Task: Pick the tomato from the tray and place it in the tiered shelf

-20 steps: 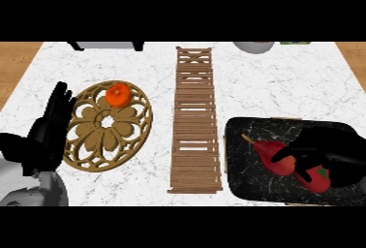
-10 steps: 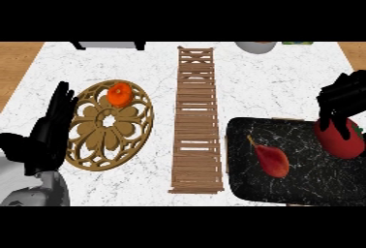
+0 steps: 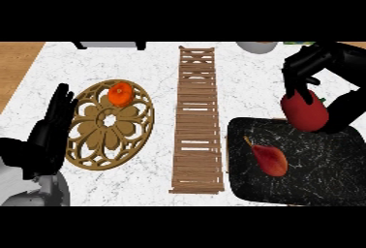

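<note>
My right hand (image 3: 309,68) has its fingers (image 3: 295,86) curled round the tomato (image 3: 304,111), which a second ago lay low in the tray (image 3: 322,179) and now hangs above the tray's far edge, lifted clear. So the pick looks done; what remains is carrying it left to the tiered shelf (image 3: 196,121). A red pear-like fruit (image 3: 270,160) remains in the tray. My left hand (image 3: 49,131) rests open beside the carved wooden plate (image 3: 107,125) on the table (image 3: 157,58).
</note>
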Tool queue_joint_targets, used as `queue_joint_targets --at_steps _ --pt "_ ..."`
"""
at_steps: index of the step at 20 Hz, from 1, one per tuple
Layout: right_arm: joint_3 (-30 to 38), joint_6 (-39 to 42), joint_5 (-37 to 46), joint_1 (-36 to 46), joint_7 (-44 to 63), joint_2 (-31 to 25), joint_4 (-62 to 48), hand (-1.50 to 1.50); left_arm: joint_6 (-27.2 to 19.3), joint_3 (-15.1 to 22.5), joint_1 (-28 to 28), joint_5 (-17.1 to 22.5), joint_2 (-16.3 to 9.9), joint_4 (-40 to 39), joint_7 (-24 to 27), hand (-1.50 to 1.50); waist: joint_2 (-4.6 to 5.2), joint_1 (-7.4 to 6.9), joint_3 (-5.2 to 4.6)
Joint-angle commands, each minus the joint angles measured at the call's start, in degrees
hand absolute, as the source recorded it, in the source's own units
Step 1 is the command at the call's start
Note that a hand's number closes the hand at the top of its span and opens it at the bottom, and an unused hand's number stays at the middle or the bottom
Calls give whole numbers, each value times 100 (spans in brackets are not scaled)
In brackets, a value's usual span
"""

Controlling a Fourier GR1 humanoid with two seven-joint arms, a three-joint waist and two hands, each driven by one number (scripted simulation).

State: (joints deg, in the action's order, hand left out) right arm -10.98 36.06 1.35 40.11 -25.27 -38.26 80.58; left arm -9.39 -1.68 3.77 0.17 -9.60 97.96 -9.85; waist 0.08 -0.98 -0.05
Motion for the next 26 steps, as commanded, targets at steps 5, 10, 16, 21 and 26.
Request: queue_joint_targets --at_steps 5,10,16,21,26 --pt "-49 -61 477 522 104 1135 -641 150 121 -255 453 67 -80 -394 -96 0 3 54 4" --pt "-127 -468 866 859 132 1944 -1222 150 203 -209 71 56 19 -279 247 0 4 28 3" --pt "-297 -849 1355 773 57 2585 -1348 150 9 -173 373 -176 142 -532 141 0 -3 76 3" --pt "7 -1124 1365 1044 119 3089 -2286 150 286 -302 122 77 -64 -12 -116 0 3 -1 4" --pt "31 -622 1437 1424 555 3261 -2543 -150 256 -155 -225 -62 94 157 1 0 -6 26 3"
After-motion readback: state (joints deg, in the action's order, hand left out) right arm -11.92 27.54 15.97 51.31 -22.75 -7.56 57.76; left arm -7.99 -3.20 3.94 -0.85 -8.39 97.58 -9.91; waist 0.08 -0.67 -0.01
